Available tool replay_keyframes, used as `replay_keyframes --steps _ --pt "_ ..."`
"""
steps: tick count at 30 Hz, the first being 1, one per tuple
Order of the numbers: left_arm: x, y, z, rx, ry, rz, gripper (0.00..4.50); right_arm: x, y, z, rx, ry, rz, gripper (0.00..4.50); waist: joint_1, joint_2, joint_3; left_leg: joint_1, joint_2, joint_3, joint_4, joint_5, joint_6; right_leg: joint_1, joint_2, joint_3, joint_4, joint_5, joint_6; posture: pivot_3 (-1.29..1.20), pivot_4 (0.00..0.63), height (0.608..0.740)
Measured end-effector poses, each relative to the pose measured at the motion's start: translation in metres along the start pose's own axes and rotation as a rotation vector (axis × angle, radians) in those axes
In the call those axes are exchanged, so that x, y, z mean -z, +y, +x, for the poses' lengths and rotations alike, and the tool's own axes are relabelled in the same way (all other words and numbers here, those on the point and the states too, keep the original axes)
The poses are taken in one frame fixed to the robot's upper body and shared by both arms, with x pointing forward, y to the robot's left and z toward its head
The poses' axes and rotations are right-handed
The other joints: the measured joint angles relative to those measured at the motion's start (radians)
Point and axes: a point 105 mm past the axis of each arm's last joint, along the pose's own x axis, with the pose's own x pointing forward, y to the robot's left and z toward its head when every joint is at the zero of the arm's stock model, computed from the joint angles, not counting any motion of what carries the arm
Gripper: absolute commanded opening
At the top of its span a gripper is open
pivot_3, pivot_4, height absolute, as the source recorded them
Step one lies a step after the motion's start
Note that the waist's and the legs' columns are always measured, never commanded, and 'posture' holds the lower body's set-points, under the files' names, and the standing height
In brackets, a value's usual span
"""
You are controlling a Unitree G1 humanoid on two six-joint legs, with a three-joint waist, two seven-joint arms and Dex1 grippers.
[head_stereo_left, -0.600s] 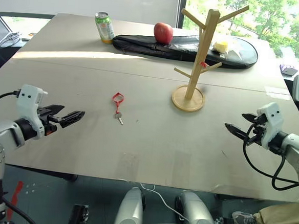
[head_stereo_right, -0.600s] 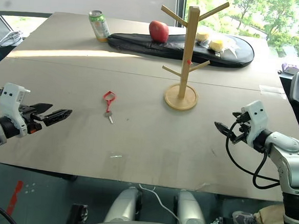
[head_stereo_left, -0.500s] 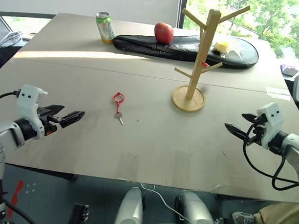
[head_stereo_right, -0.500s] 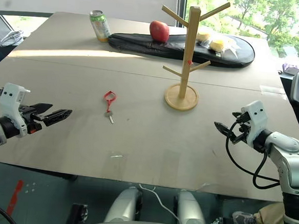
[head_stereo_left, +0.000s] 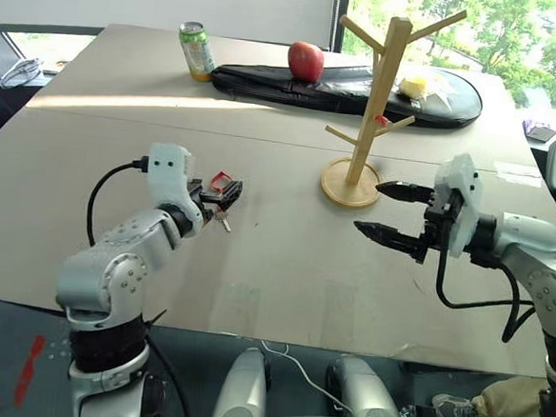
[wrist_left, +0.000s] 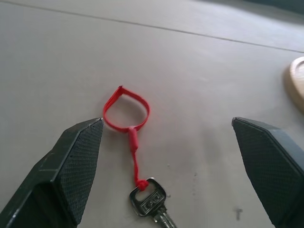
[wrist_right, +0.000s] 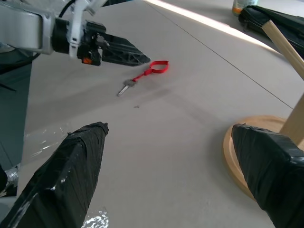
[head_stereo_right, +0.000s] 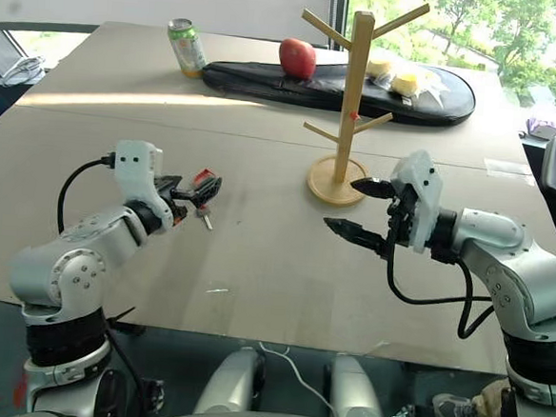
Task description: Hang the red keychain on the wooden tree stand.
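On the table, red keychain point(wrist_left: 131, 142) between open left pincer point(wrist_left: 168, 142) fingers

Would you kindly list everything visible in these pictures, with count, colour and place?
red keychain: one, red loop with a silver key, lying flat on the table ahead of the left gripper.
wooden tree stand: one, light wood, upright right of centre.
table: one, grey-beige.
soda can: one, green, far left of the table.
black bag: one, long, along the far edge.
apple: one, red, on the bag.
yellow packets: two or so, on the bag behind the stand.
left gripper: one, black fingers open, at the keychain.
right gripper: one, black fingers open, near the stand's base.
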Motion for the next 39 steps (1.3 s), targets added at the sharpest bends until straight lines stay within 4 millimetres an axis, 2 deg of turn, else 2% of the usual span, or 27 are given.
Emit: replay_keyframes --steps 5,9,16,21,27,28,29,33,36,38,39 --pt "0.013 0.005 -0.001 -0.063 0.048 0.015 4.46 -0.006 0.007 0.003 -0.064 -0.01 0.034 4.5 0.001 0.0 0.0 0.0 0.0 0.0 0.0 0.0 0.0 0.0 0.0 0.0 0.0 0.0 0.0 0.0 0.15 0.74" --pt "0.013 0.003 0.001 -0.062 0.037 0.013 4.46 -0.009 0.009 0.003 -0.086 -0.011 0.032 4.5 0.003 0.0 0.0 0.0 0.0 0.0 0.0 0.0 0.0 0.0 0.0 0.0 0.0 0.0 0.0 0.0 0.15 0.74" --pt "0.026 0.002 0.016 -0.062 0.056 0.011 4.46 -0.006 0.008 0.002 -0.091 0.011 0.031 4.5 0.004 0.0 0.0 0.0 0.0 0.0 0.0 0.0 0.0 0.0 0.0 0.0 0.0 0.0 0.0 0.0 0.15 0.74" --pt "0.027 -0.007 0.023 -0.044 0.032 0.019 4.46 0.003 0.003 -0.002 -0.058 0.044 0.02 4.5 0.007 0.0 0.0 0.0 -0.001 0.0 0.0 0.0 0.0 0.001 -0.001 0.0 0.0 0.0 0.0 0.0 0.15 0.74" --pt "0.024 -0.006 0.03 -0.048 0.024 0.025 4.46 0.003 0.003 -0.002 -0.052 0.044 0.018 4.5 0.011 0.0 0.0 0.0 -0.001 0.0 0.0 0.0 0.0 0.001 -0.001 0.0 0.0 0.0 0.0 0.0 0.15 0.74" --pt "0.024 -0.006 0.031 -0.048 0.024 0.026 3.94 0.003 0.002 -0.002 -0.049 0.044 0.018 4.5 0.012 0.0 0.0 0.0 -0.001 0.0 0.0 0.0 0.0 0.001 -0.001 0.0 0.0 0.0 0.0 0.0 0.15 0.74" --pt "0.024 -0.005 0.032 -0.053 0.025 0.027 3.79 0.003 0.002 -0.002 -0.047 0.044 0.018 4.5 0.013 0.0 0.0 0.001 -0.001 0.0 0.0 0.0 0.0 0.001 -0.001 -0.001 0.0 0.0 0.0 0.0 0.15 0.74" --pt "0.025 -0.002 0.032 -0.069 0.03 0.031 1.84 0.003 0.002 -0.002 -0.042 0.044 0.019 4.5 0.021 0.0 0.0 0.0 -0.001 0.0 0.0 0.0 0.0 0.001 -0.001 -0.001 0.0 0.0 0.0 0.0 0.15 0.74" --pt "0.026 -0.002 0.031 -0.068 0.038 0.033 0.59 0.003 0.001 -0.002 -0.037 0.044 0.019 4.5 0.026 0.0 0.0 0.0 -0.001 0.0 0.001 0.0 0.0 0.001 -0.001 -0.001 -0.001 0.0 0.0 0.0 0.15 0.74" --pt "0.027 -0.003 0.029 -0.067 0.047 0.033 0.03 0.003 0.001 -0.002 -0.035 0.043 0.02 4.5 0.026 0.0 0.0 0.0 -0.001 0.0 0.0 0.0 0.0 0.001 -0.001 -0.001 -0.001 0.0 0.0 0.0 0.15 0.74" --pt "0.026 -0.002 0.029 -0.068 0.046 0.032 0.03 0.003 0.001 -0.002 -0.035 0.043 0.021 4.5 0.025 0.0 0.0 0.0 -0.001 0.0 0.0 0.0 0.0 0.001 -0.001 -0.001 -0.001 0.0 0.0 0.0 0.15 0.74"
